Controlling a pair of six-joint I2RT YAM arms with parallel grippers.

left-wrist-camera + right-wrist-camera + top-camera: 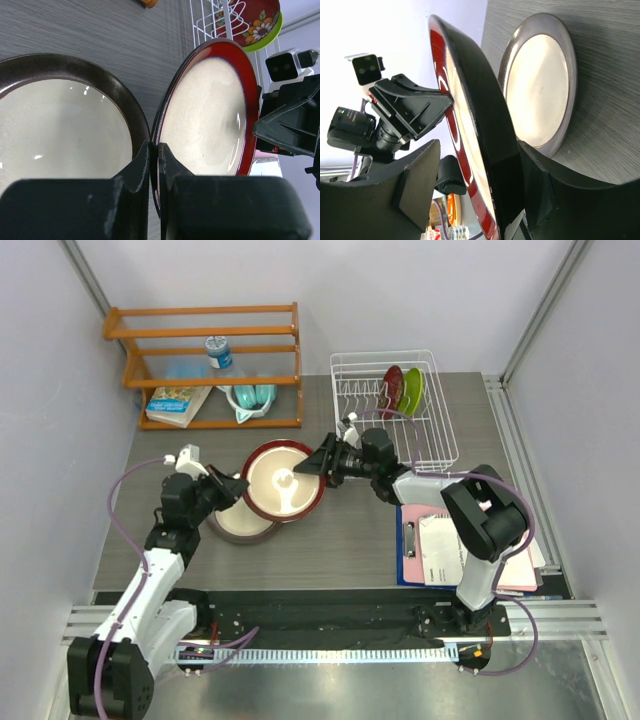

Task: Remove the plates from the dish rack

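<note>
**While the left gripper (240,488) pinches the maroon-rimmed plate (285,480), the right gripper (322,462) stands open**

Where the two arms meet over the grey table (340,540), the maroon-rimmed plate with its cream centre is held between them, left of the dish rack (443,455) and outside it. On the plate's left edge, the left gripper's fingers (140,165) are pressed together on the rim, one on each face. On the opposite edge, the right gripper's fingers (415,185) straddle the rim with the jaws spread. A clear gap shows on the cream side, while the other finger lies close against the plate's dark underside.

The grey-rimmed plate (240,525) lies flat on the table, just below and left of the held plate. From above, the maroon rim overlaps it; whether the two touch cannot be told.

Inside the white wire rack, the dark red plate (393,388) and the lime green plate (413,390) stand upright side by side between the tines. An orange wooden shelf (200,365) sits at the back left. A clipboard (440,550) lies near the right arm's base.
</note>
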